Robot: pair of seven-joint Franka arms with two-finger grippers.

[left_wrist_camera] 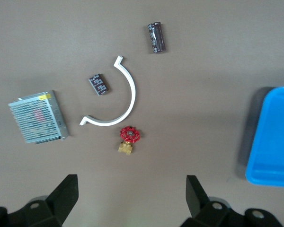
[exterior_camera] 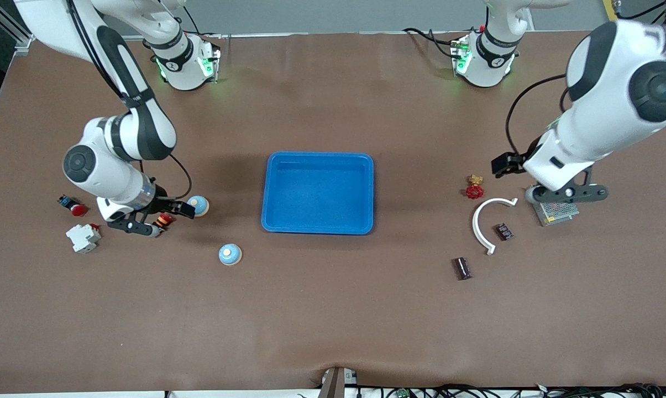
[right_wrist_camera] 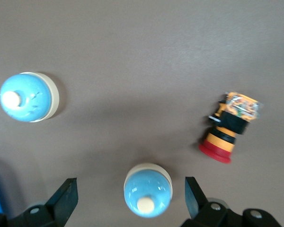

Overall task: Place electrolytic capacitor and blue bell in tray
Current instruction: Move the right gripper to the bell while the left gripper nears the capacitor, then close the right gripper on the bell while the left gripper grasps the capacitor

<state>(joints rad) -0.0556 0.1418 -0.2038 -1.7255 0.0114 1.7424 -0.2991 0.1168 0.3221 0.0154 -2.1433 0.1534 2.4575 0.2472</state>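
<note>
On brown matte table (exterior_camera: 333, 320), glossy rounded-corner blue tray (exterior_camera: 317, 226) sits.

Both arms reach down over the table, left gripper (left_wrist_camera: 128, 198) and right gripper (right_wrist_camera: 128, 198) fingers spread wide.

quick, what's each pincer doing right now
Left pincer: open, empty, over bare table by the red-handled brass valve.
Right pincer: open, empty, over a blue dome bell.

A brown mat covers the whole bench (exterior_camera: 333, 320), its surface slightly rippled along the edge nearest the front camera. Black cables (exterior_camera: 476, 391) trail along that edge. Soft, even light falls from overhead, leaving only faint shadows on the mat.
</note>
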